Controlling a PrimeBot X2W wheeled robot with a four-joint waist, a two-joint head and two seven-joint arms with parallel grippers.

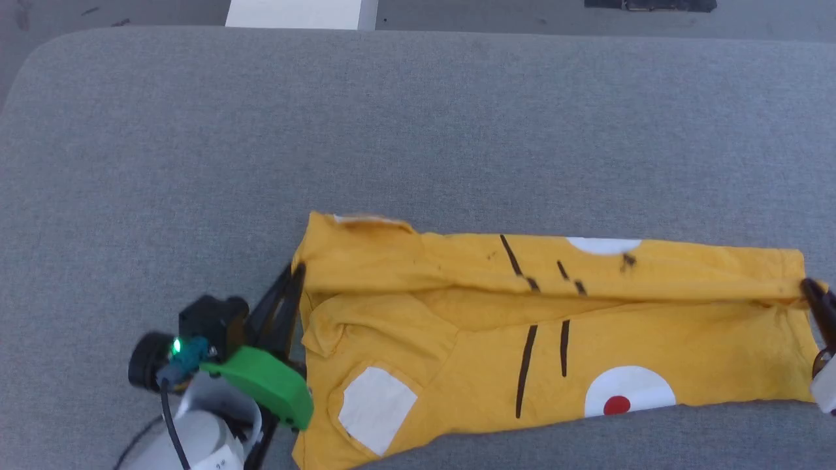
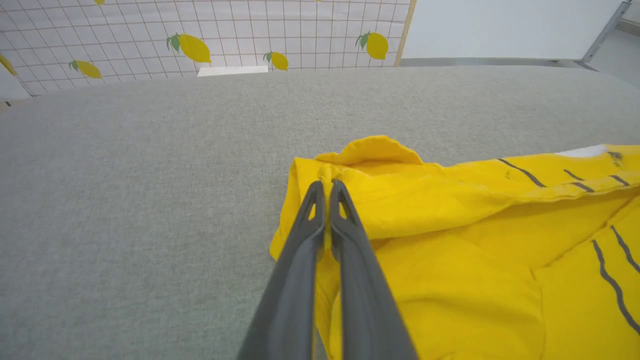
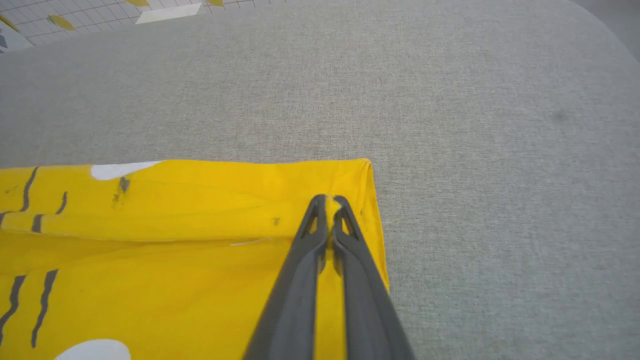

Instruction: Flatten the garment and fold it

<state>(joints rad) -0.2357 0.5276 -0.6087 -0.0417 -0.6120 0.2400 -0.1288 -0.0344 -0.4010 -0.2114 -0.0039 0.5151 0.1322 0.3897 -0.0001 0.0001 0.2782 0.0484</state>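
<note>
On the near part of the grey padded surface [image 1: 392, 130], the garment [image 1: 457, 339] lay stretched left to right across my head view, its far long edge doubled over toward me into a band. Below that band I could see the white square patch [image 1: 377, 408], two dark stripes [image 1: 526, 369] and the white oval [image 1: 627, 395] with its red dot.

My left gripper [image 1: 297, 271] reached in from the lower left, pale forearm [image 1: 196, 437] low and the green bracket [image 1: 268, 385] just beside the cloth. Its fingers [image 2: 300, 260] slanted up to the left end of the folded band. They were pressed together there with a ridge of yellow fabric pinched between the tips (the left wrist view made that plain).

My right gripper [image 1: 810, 287] came in at the right edge of the head view, pointing up and left. It was clamped on the band's right corner, with cloth showing between its tips.
</note>
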